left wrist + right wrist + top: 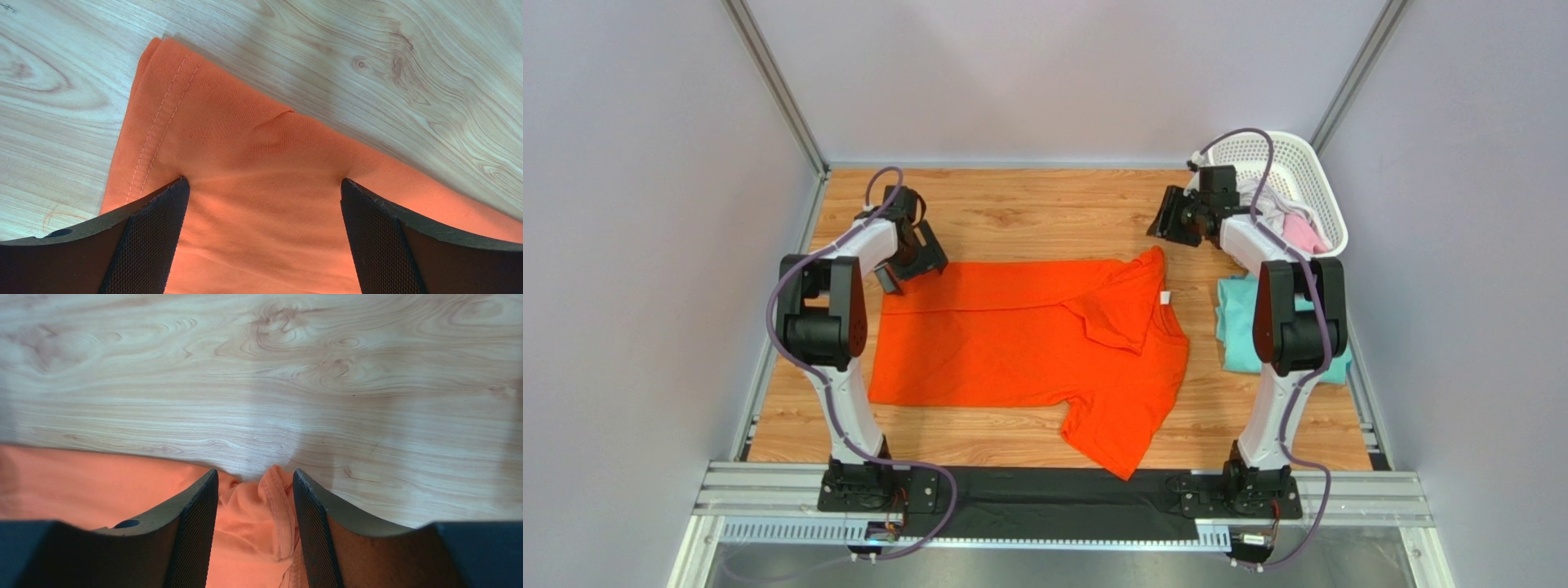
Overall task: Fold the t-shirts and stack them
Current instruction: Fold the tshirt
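A bright orange t-shirt [1014, 337] lies spread on the wooden table, with one sleeve folded inward near its right side. My left gripper [891, 277] hovers over the shirt's far left hem corner [184, 104], and in the left wrist view its fingers [153, 239] stand wide open over flat cloth. My right gripper [1163, 228] is at the shirt's far right tip. Its jaws are partly apart in the right wrist view, and a bunched orange seam [276, 502] lies loose between them. A folded teal t-shirt [1238, 321] rests at the right, behind the right arm.
A white lattice basket [1308, 165] stands at the back right corner holding pink and pale cloth [1298, 230]. Grey walls close in the table on three sides. A metal rail [1063, 496] with the arm bases runs along the near edge.
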You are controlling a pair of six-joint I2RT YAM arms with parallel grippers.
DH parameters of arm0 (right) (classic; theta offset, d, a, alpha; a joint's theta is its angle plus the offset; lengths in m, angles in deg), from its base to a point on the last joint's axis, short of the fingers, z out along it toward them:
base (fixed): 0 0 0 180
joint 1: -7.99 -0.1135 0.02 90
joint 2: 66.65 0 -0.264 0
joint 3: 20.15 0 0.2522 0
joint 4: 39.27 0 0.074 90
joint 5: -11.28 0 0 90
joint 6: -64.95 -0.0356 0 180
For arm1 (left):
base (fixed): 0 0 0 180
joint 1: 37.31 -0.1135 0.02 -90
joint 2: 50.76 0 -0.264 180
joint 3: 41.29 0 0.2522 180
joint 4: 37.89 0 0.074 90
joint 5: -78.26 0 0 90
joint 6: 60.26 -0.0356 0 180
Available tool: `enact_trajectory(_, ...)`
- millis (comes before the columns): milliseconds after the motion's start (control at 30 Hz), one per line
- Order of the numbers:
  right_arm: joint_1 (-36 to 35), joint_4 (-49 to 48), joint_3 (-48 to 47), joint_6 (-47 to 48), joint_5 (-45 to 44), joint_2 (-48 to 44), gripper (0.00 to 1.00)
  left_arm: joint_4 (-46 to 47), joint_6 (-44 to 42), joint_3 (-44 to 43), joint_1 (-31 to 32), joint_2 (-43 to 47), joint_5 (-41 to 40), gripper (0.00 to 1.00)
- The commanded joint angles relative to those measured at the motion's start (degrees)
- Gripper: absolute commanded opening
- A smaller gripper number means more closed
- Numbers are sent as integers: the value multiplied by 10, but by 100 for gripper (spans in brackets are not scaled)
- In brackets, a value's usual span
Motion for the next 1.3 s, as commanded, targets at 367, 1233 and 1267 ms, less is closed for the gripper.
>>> enact_trajectory(367, -19, 51, -48, -40, -91, 53, 4, -19, -8, 16, -23, 4, -11, 100)
enact_trajectory(1233, -19, 101, -77, -27, -126, -49, 67, -30, -21, -31, -27, 83, 15, 100)
enact_trajectory(1267, -21, 112, -72, -24, -119, -65, 71, -37, -25, -39, -27, 93, 15, 100)
